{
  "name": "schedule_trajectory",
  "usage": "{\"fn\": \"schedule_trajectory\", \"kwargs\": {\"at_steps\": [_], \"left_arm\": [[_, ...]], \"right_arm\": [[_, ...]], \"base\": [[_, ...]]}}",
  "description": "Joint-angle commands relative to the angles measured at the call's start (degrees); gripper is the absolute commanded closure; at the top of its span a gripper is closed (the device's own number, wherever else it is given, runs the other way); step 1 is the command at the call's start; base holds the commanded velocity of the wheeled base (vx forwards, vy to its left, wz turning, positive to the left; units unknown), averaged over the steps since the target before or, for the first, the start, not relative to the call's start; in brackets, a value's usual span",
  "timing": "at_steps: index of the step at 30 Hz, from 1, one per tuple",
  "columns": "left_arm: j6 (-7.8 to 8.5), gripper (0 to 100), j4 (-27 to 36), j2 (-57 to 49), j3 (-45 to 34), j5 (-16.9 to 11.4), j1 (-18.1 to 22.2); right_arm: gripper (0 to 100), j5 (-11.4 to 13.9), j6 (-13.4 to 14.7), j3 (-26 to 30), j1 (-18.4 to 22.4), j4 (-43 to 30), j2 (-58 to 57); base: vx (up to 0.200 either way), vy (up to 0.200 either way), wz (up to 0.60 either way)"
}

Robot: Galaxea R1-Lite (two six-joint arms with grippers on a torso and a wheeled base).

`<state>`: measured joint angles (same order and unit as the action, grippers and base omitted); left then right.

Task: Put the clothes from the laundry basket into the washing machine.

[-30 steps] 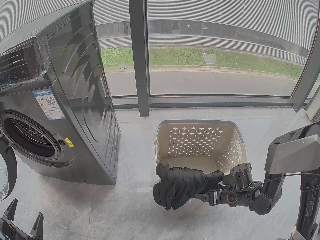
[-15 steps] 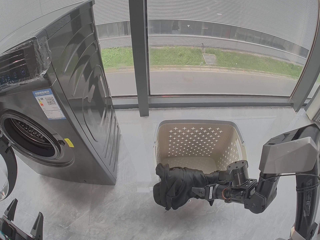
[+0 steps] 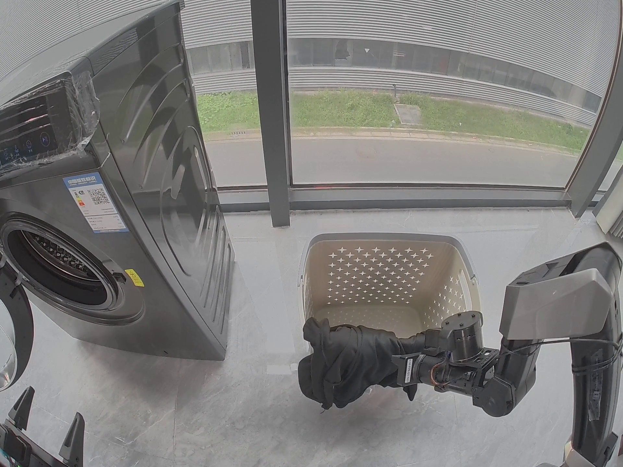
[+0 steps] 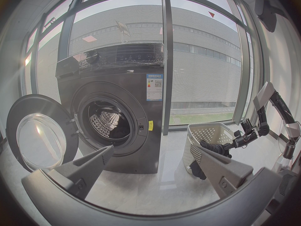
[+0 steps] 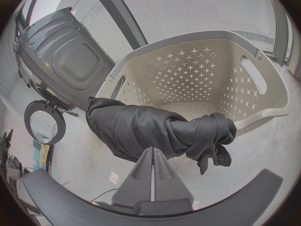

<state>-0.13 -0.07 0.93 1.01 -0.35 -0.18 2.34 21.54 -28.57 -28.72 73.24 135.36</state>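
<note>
A dark grey garment [image 3: 350, 361] lies twisted over the near rim of the cream laundry basket [image 3: 389, 238], one end hanging outside toward the floor. My right gripper [image 3: 399, 372] is shut, and its tips [image 5: 152, 149] press against the garment's [image 5: 150, 129] lower edge at the basket [image 5: 188, 40] front. The grey washing machine [image 3: 130, 196] stands to the left with its round door [image 4: 40, 135] swung open; a dark cloth [image 4: 120, 131] lies in the drum. Low at the near left, my left gripper [image 3: 45, 429] is open and holds nothing, facing the machine [image 4: 108, 123].
Bare grey floor tiles [image 3: 214, 410] lie between the machine and the basket. A glass wall with a dark pillar [image 3: 269, 98] stands behind both. The open door [image 3: 13, 332] juts out beside my left arm.
My right gripper has slid left, closer into the garment. The garment and basket have stayed put. The left arm has not moved.
</note>
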Motion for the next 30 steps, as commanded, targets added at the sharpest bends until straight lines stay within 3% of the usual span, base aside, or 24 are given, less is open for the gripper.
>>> {"fn": "schedule_trajectory", "kwargs": {"at_steps": [1, 9, 17, 18, 26, 30], "left_arm": [[-0.04, 0, -0.01, -0.93, -0.84, 0.0, 0.01], [0.13, 0, -0.01, -0.93, -0.84, 0.0, 0.01], [0.22, 0, -0.01, -0.93, -0.84, 0.0, 0.01], [0.22, 0, -0.01, -0.93, -0.84, 0.0, 0.01], [0.22, 0, -0.01, -0.93, -0.84, 0.0, 0.01], [0.22, 0, -0.01, -0.93, -0.84, 0.0, 0.01]], "right_arm": [[100, 0.03, 0.52, 1.33, -0.37, 0.15, -1.16], [100, 0.03, 0.61, 4.76, -0.63, -2.23, -14.25], [100, -0.41, 0.61, 5.99, -0.19, -2.49, -13.46], [0, -0.41, 0.61, 5.81, -0.19, -2.49, -12.93], [0, -0.41, -0.01, 3.97, 0.95, -3.28, -7.22], [0, -0.49, -0.1, 2.3, 1.65, -3.28, -4.32]], "base": [[0.0, 0.0, 0.0], [0.0, 0.0, 0.0], [0.0, 0.0, 0.0], [0.0, 0.0, 0.0], [-0.15, 0.0, 0.0], [0.0, 0.0, 0.0]]}}
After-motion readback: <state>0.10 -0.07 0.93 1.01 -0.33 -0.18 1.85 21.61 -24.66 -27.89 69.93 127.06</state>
